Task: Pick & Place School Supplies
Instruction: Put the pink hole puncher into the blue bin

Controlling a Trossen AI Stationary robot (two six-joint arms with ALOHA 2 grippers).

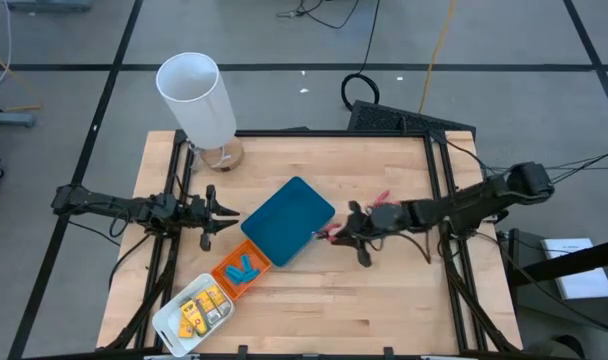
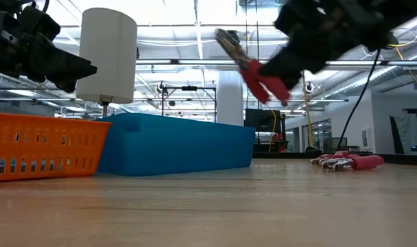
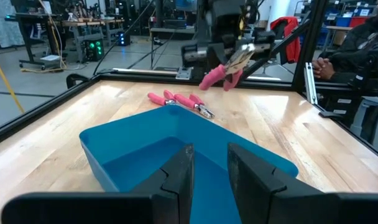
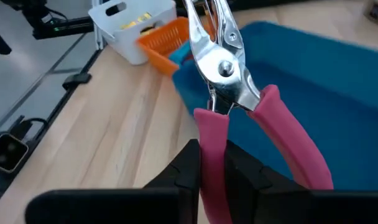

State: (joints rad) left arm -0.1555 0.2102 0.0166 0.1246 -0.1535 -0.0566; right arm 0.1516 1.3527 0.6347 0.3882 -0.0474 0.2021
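Holding one pink-handled tool by a single handle, the right pincer is clamped shut on it and carries it clear of the bench, just beside the near edge of the teal tray. The metal jaws of the tool point toward the tray; the free handle hangs splayed to one side. Two more pink-handled tools lie flat on the bench beyond the tray, apart from it.

The left pincer waits on the opposite side of the teal tray, fingers nearly together and gripping nothing.

Yellow pieces sit in the white tray; light-blue pieces sit in the orange tray. A tall white cylinder stands at the far left of the bench.

Handling notes (judged from appearance):
- The tool is rigid metal with what look like coated handles, probably moderately heavy for its size.
- A grip on one handle lets the tool pivot at its hinge and swing; expect the nose to droop.
- The handles offer the best purchase; the smooth metal nose is likely slippery.
- For each tool on the bench, take hold across both handles near the hinge.
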